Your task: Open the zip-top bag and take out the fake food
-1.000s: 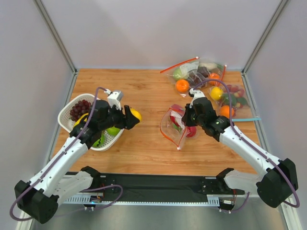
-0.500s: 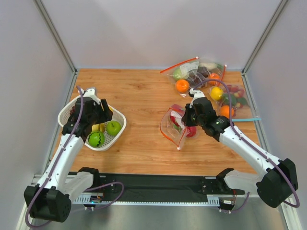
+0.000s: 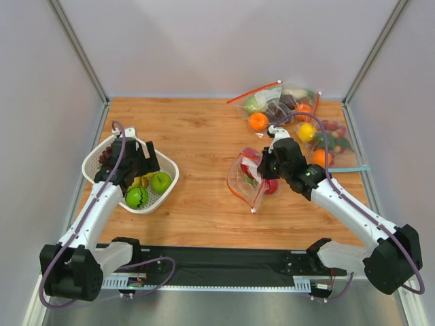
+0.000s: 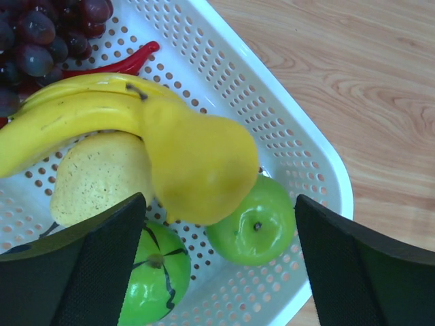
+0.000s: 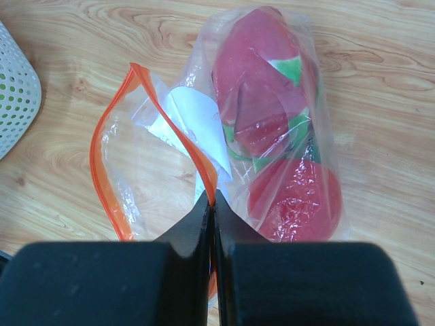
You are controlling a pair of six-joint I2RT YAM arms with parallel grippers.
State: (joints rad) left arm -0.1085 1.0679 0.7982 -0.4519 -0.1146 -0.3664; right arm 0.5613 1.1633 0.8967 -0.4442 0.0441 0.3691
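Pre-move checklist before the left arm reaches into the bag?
1. The right hand shut on the zip-top bag at its orange strip: ok
2. Bag mouth open: ok
3. The left hand open, holding nothing, over the basket: ok
4. Bag emptied: not ok; pink fruit and red fruit are inside
5. Left hand high enough to clear the basket rim: cannot tell

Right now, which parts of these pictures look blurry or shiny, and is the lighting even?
Left wrist view: the yellow pear looks smeared while the green apple and basket are crisp. Right wrist view: the shut jaws loom dark and soft near the lens; the zip-top bag shows faint glints on its crinkles. Top view: even light, soft shadows.
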